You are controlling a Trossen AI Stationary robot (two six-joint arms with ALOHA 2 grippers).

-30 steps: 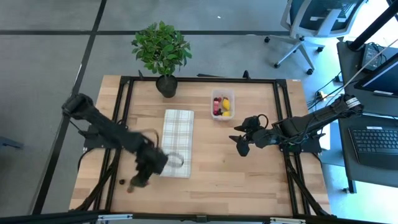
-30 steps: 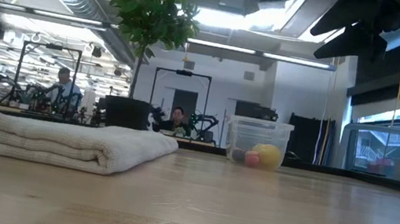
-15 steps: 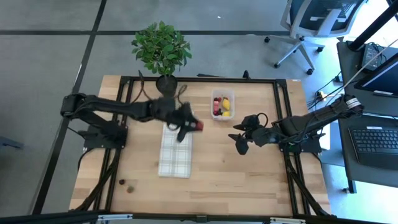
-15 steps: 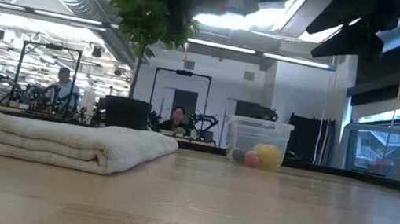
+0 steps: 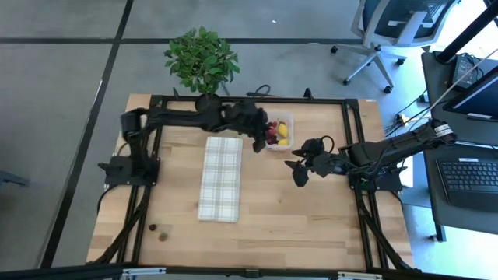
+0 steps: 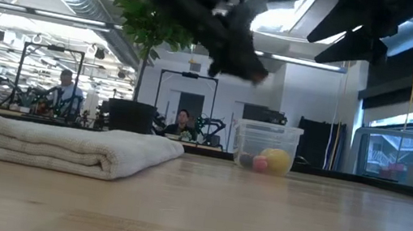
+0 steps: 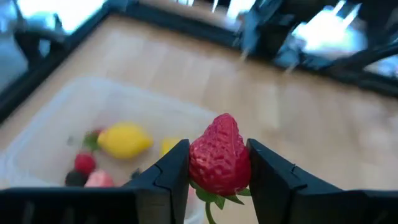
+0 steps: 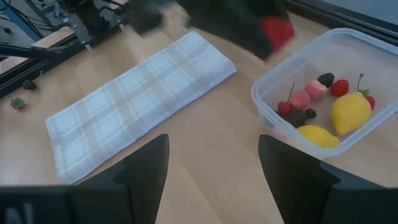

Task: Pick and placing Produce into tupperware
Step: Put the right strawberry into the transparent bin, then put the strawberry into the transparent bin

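Observation:
My left gripper (image 5: 261,140) is shut on a red strawberry (image 7: 217,163), high in the air at the left side of the tupperware (image 5: 278,131). The low view shows that gripper (image 6: 252,72) above and left of the clear tupperware (image 6: 267,147). The tupperware (image 7: 43,134) stands on the table and holds two yellow lemons, red and pink pieces and dark ones. Two more small pieces of produce (image 5: 159,229) lie near the table's near left corner. My right gripper (image 5: 299,173) is open and hovers right of centre, near side of the tupperware. My left gripper pinches the strawberry's sides (image 7: 196,165) between its two fingers (image 7: 171,174). The berry's tip points away from the wrist, and its green leaves (image 7: 214,198) sit back between the fingers. It is lifted clear of the table, by the tupperware's rim.
A long pale checked cloth (image 5: 220,177) lies folded left of centre. A leafy potted plant (image 5: 202,62) stands at the far edge. A black frame (image 5: 249,99) runs round the table. Bare wood lies between the cloth and my right gripper.
My left gripper has swung from the table's near left corner, up and over the checked cloth, toward the far right to the tupperware, carrying the strawberry lifted clear.

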